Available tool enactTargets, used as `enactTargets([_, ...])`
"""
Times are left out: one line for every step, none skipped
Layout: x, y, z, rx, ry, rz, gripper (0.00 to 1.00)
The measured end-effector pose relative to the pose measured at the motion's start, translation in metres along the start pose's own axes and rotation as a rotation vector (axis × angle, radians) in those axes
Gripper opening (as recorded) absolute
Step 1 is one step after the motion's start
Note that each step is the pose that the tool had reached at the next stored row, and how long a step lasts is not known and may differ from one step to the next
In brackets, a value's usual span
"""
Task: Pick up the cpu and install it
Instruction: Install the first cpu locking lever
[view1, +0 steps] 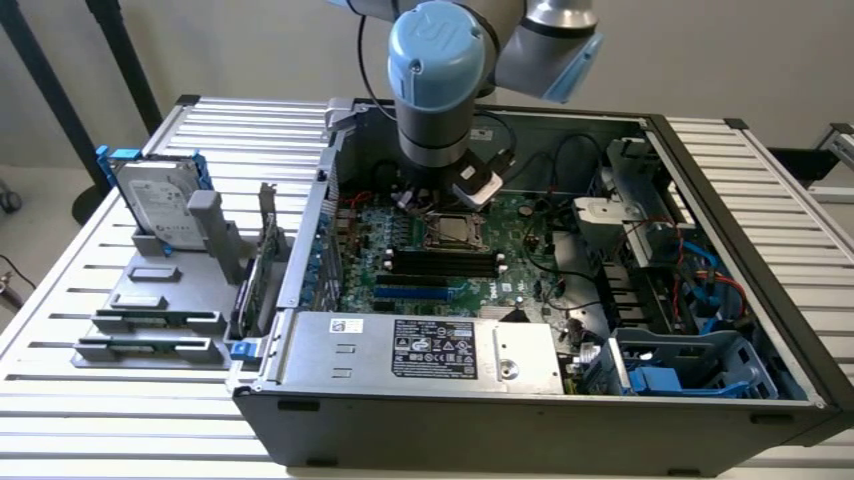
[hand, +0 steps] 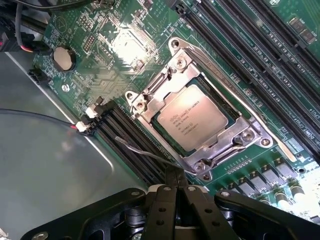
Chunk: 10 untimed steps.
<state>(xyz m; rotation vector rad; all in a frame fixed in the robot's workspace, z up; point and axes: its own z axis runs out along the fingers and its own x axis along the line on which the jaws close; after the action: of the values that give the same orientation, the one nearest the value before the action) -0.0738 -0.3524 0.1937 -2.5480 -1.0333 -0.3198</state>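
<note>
The cpu (hand: 192, 116), a flat square chip with a silver-grey top and printed text, lies seated in the motherboard socket inside its metal retention frame (hand: 235, 102). From the exterior view the cpu (view1: 453, 231) sits mid-board, just in front of the arm's wrist. My gripper (hand: 175, 175) hovers beside one corner of the socket with its black fingers (hand: 169, 192) pressed together, nothing visible between them. A thin wire lever (hand: 140, 150) runs from the socket side up to the fingertips; whether they touch it I cannot tell. The gripper (view1: 430, 200) hangs low over the board.
The open PC case (view1: 534, 400) walls in the motherboard (view1: 400, 270). Black memory slots (hand: 250, 55) flank the socket. A power supply (view1: 427, 350) lies at the front and cables (view1: 667, 260) at the exterior view's right. On the exterior view's left, a grey stand holds a hard drive (view1: 154, 205).
</note>
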Motion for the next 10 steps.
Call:
enactTargets([0.0004,0.0003,0.0003,-0.0003,-0.0009,-0.001,0.11])
enactTargets([0.0008,0.0005,0.0006,-0.0007,-0.0017,-0.001,0.11])
enactTargets([0.0012,0.0006,0.0010,-0.0010,-0.0023,-0.002,0.11])
enactTargets([0.0017,0.0006,0.0014,-0.0013,-0.0028,-0.002,0.11])
enactTargets([0.0022,0.0004,0.0020,-0.0015,-0.0028,-0.003,0.11])
enactTargets([0.0028,0.0001,0.0025,-0.0016,-0.0030,-0.003,0.11])
enactTargets([0.0032,-0.0001,0.0029,-0.0020,-0.0036,-0.003,0.11])
enactTargets([0.0037,-0.0003,0.0034,-0.0023,-0.0040,-0.003,0.11])
enactTargets([0.0041,-0.0004,0.0039,-0.0029,-0.0045,-0.003,0.11])
enactTargets([0.0044,-0.0005,0.0043,-0.0036,-0.0051,-0.003,0.11])
